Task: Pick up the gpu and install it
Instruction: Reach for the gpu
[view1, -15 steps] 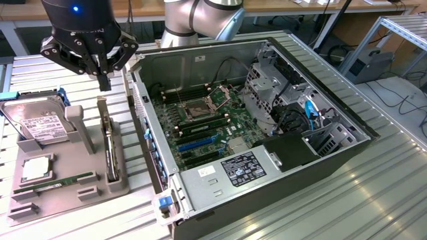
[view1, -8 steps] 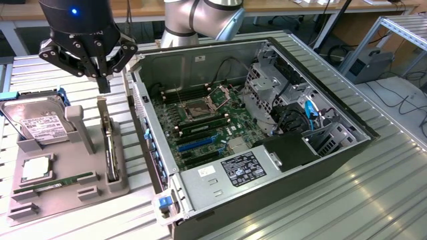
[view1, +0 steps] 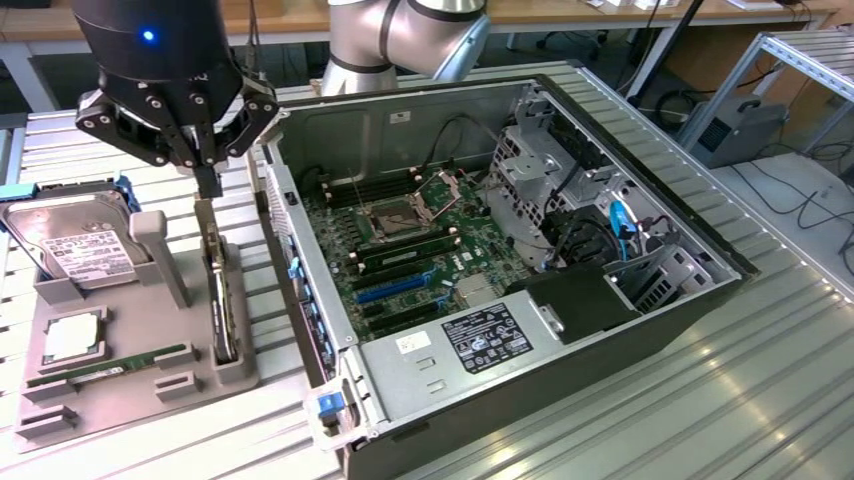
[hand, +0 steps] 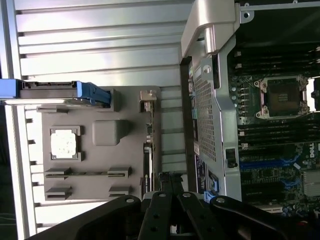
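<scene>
- The gpu (view1: 220, 300) stands on its edge in the long slot of the grey holder tray (view1: 174, 385), in the lower left of the exterior view. You see it edge-on, with its silver end bracket toward the top of the frame.
- In the wrist view the gpu (hand: 148, 155) is a thin dark strip along the side of the tray (hand: 105, 132) that is nearest to the computer case (hand: 210, 115).
- The gripper (view1: 208, 190) hangs directly over the bracket end of the gpu. Its two fingers are pressed together and nothing is between them. Whether the tips touch the card, you cannot tell.
- In the wrist view the gripper (hand: 167, 177) has its tips meeting just beside the edge of the card.
- The tray holds three other parts:
  - A hard drive (view1: 74, 250) with blue rails leans in its cradle at the left edge of the frame.
  - A CPU (view1: 74, 340) lies flat in a square pocket below the drive.
  - A RAM stick (view1: 114, 367) lies in a narrow groove under the CPU.
- The computer case (view1: 641, 330) lies on its side, open upward, and takes the middle and right of the exterior view.
- Inside the case you see:
  - the motherboard (view1: 461, 245) with the CPU socket (view1: 400, 215) and blue expansion slots (view1: 387, 290);
  - a silver power supply (view1: 487, 340) with a label, in the lower middle;
  - a drive cage (view1: 534, 170) with cables, to the right.
- The perforated rear wall (view1: 287, 250) of the case stands upright between the tray and the motherboard, just beside the slot of the gpu.
- Tray and case rest on a table of metal slats (view1: 747, 400). The robot arm (view1: 400, 40) comes in at the top centre.
</scene>
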